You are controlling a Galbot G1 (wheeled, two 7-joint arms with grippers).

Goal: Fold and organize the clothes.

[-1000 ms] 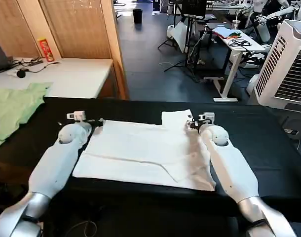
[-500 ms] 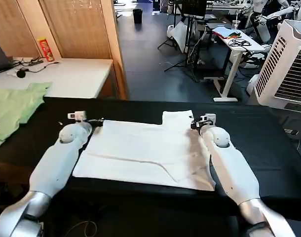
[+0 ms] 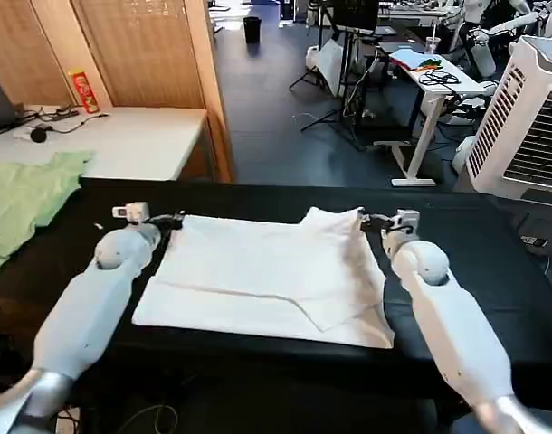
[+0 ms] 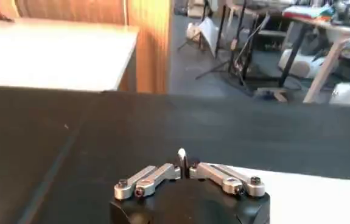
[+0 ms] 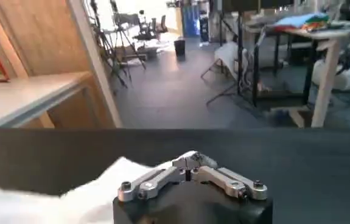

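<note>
A pale green garment lies at nine o'clock, draped over the black cloth-covered counter edge. Just right of it, the left gripper sits at the far left corner of the plain white cotton T-shirt, jaws pressed together on a sliver of white fabric. The shirt lies spread flat at the counter's centre. At its two o'clock corner the right gripper has its jaws pinched on the cloth, which bunches upward there. A white ribbed air cooler stands at two o'clock beyond.
</note>
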